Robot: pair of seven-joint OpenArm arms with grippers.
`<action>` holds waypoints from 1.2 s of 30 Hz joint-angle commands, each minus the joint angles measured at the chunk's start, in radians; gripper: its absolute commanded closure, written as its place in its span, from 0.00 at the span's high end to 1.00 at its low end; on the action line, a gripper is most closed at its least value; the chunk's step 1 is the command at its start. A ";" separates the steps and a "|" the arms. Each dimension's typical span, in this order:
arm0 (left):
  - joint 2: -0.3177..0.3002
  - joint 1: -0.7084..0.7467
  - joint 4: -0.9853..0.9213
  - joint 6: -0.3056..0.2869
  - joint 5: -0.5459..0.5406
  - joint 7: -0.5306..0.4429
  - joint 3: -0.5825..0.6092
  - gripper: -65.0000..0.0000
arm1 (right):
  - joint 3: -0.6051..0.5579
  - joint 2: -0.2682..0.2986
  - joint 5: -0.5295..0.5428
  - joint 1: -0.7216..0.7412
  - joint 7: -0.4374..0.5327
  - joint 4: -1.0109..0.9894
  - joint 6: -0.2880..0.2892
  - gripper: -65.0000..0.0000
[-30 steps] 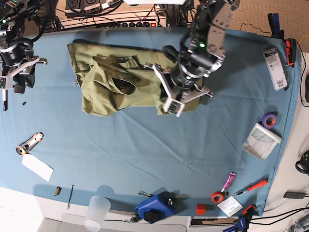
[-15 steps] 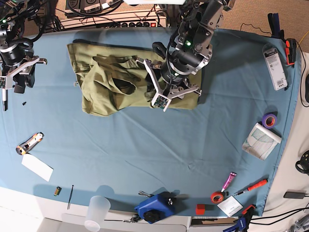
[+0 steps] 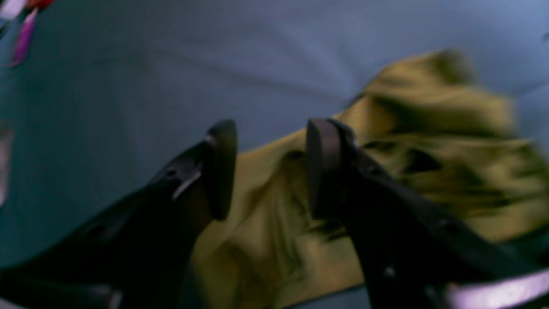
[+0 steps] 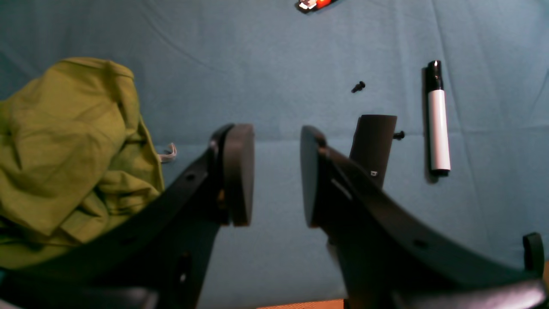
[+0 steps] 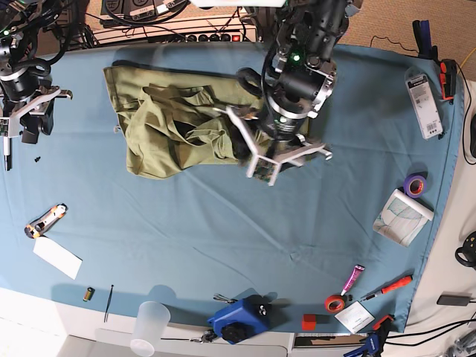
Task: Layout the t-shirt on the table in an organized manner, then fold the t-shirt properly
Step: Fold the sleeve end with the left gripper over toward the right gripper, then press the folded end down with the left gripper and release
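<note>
left fingers (image 3: 317,167) apart, empty, over shirt (image 5: 178,130) | right fingers (image 4: 238,171) apart, empty, shirt beside | tabletop (image 5: 223,238) beneath

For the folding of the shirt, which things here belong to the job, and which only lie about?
Belong to the job:
- crumpled olive-green cloth t-shirt
- table under the teal-blue cloth
- left gripper, open over the shirt
- right gripper, open

Only lying about:
- black-and-white marker
- purple tape roll
- clear plastic cup
- orange-handled screwdriver
</note>
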 commanded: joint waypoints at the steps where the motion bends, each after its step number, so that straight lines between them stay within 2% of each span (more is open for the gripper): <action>1: -0.008 -0.003 -0.003 0.016 0.022 -0.017 0.000 0.40 | 0.006 0.014 0.010 0.003 0.029 0.014 -0.004 0.29; 4: -0.039 0.001 -0.058 0.017 0.033 -0.016 0.000 0.34 | 0.006 0.014 0.010 0.003 0.029 0.014 -0.004 0.29; 11: -0.043 0.000 -0.182 0.017 0.095 -0.060 0.000 0.34 | 0.006 0.014 0.010 0.003 0.028 0.014 -0.004 0.29; 15: -0.044 -0.002 -0.227 0.017 0.171 -0.058 0.000 0.34 | 0.006 0.014 0.010 0.003 0.028 0.014 -0.004 0.29; 18: -0.043 -0.002 -0.230 0.011 0.182 -0.033 0.000 0.33 | 0.006 0.014 0.010 0.003 0.029 0.014 -0.005 0.29; 22: -0.042 -0.002 -0.230 0.000 0.108 0.024 0.001 0.33 | 0.006 0.014 0.010 0.003 0.031 0.014 -0.005 0.29; 27: -0.026 -0.002 -0.229 -0.099 -0.094 0.038 0.001 0.33 | 0.006 0.014 0.010 0.024 0.029 0.014 -0.004 0.29; 29: -0.018 -0.002 -0.229 -0.114 -0.150 0.037 0.001 0.33 | 0.006 0.014 0.010 0.040 0.029 0.014 -0.004 0.29; 36: -0.015 -0.002 -0.229 -0.126 -0.187 0.048 0.001 0.33 | 0.006 0.014 0.010 0.052 0.028 0.014 -0.004 0.29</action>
